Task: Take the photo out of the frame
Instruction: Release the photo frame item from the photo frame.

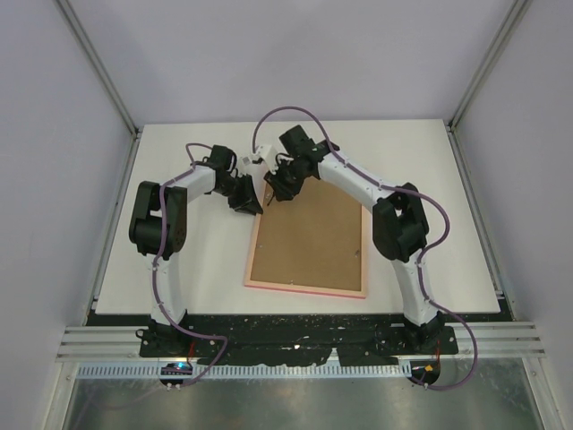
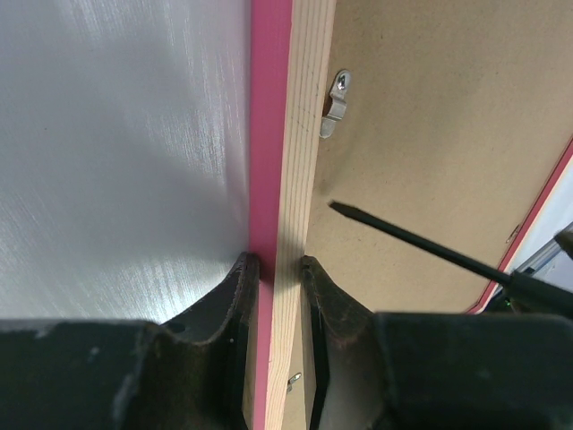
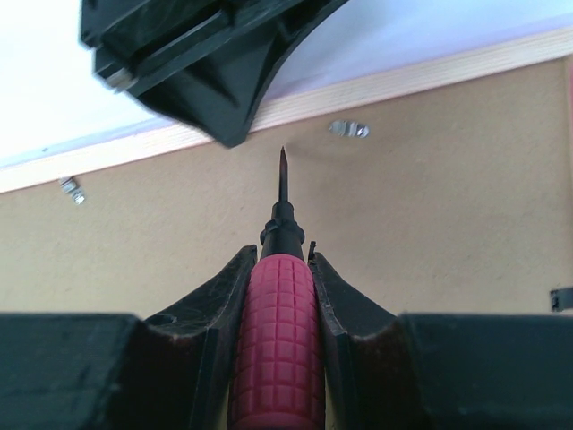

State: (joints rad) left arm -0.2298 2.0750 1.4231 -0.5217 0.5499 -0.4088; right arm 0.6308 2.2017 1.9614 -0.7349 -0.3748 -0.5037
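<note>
While left end effector (image 2: 279, 265) pinches edge of frame (image 2: 269, 134) | right end effector (image 3: 280, 256) grips screwdriver (image 3: 277, 331)

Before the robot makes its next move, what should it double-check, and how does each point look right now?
1. Left hand clamped on the frame rail: ok.
2. Right hand gripping the screwdriver handle: ok.
3. Frame lying face down with the backing board up: ok.
4. Screwdriver tip on the metal tab: not ok; it points beside the tab, apart from it.
5. Photo ready to come out: cannot tell; it is hidden under the backing board.
</note>
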